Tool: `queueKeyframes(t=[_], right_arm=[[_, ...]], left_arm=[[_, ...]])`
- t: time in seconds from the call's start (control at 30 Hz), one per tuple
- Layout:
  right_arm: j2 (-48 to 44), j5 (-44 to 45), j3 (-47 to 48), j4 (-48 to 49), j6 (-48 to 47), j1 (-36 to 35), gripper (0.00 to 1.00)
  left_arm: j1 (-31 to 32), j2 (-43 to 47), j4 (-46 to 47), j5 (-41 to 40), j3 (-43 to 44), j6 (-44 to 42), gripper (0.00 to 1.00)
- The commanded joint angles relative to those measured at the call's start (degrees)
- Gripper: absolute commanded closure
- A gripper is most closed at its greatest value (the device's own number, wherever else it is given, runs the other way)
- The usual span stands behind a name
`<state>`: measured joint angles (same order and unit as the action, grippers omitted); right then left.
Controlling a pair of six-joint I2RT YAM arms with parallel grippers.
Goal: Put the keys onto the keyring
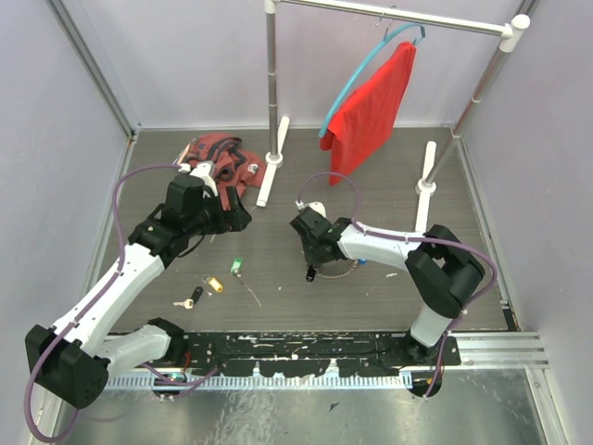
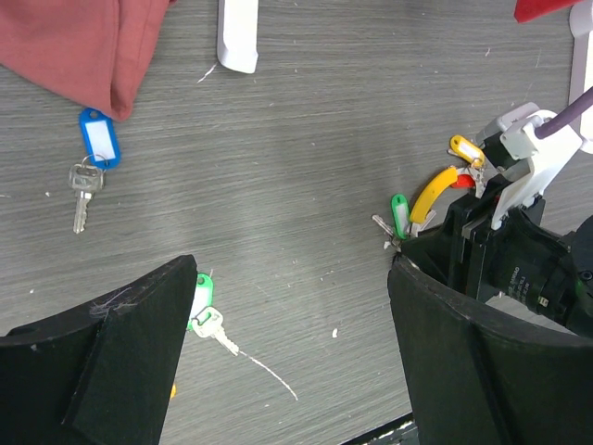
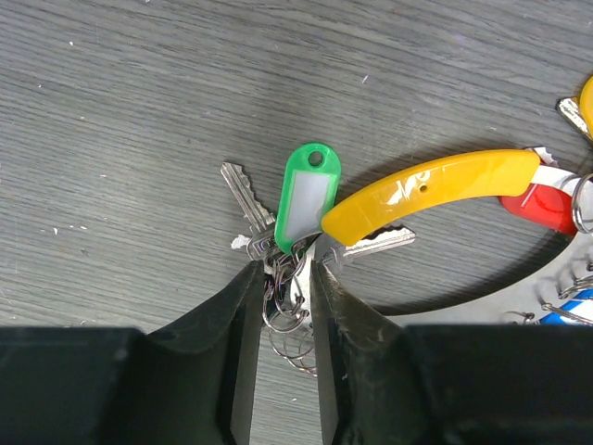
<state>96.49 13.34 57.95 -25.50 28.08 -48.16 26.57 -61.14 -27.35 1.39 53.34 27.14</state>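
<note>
The keyring shows as a big loop with a yellow curved part (image 3: 435,190) (image 2: 433,193), lying on the table (image 1: 335,269). A red tag (image 3: 537,206) hangs on it. My right gripper (image 3: 287,264) (image 1: 312,264) is part open around a bunch of small wire rings carrying a green-tagged key (image 3: 309,195) and silver keys, right beside the yellow end. My left gripper (image 2: 292,269) (image 1: 227,215) hangs wide open above bare table. Loose keys lie apart: green-tagged (image 2: 206,315) (image 1: 237,267), blue-tagged (image 2: 93,153), yellow-tagged (image 1: 214,284), black (image 1: 193,297).
A crumpled red cloth (image 1: 218,158) lies at the back left, near the blue-tagged key. A clothes rack with white feet (image 1: 273,171) stands at the back, a red garment (image 1: 371,102) on a blue hanger. Walls close in on both sides.
</note>
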Motion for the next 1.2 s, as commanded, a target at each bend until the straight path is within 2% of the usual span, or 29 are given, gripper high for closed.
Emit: queueKeyframes(t=[0.0,0.23,0.47,0.73,0.87,1.0,1.17], right_arm=[[-0.11,-0.12,1.64,0.73,1.47,-0.27,0.68],[-0.07,-0.39,1.13,0.62,1.85,-0.31,0.78],[-4.24,1.66,2.00,1.00,2.50,-0.18,0.99],[-11.00,2.76,2.18,2.67,5.39,1.46,0.99],[-14.64,2.26,2.54,3.73,8.30,3.64,0.99],[-17.98,1.93,3.32,4.91,12.25,5.86,0.99],[-21.84,3.45,3.75,6.23,15.22,6.95,0.99]], left_arm=[[0.15,1.03,0.02,-0.37,-0.61,0.20,0.09],[0.15,1.04,0.11,-0.05,-0.52,0.29,0.10],[0.16,1.87,0.38,0.12,-0.87,0.29,0.10],[0.33,3.32,3.29,3.84,-1.34,-0.37,0.20],[1.86,3.44,6.08,6.05,-1.63,-0.86,0.21],[6.19,2.39,8.85,5.07,-1.08,-1.92,0.19],[13.03,0.38,13.32,1.95,-0.01,-3.65,0.09]])
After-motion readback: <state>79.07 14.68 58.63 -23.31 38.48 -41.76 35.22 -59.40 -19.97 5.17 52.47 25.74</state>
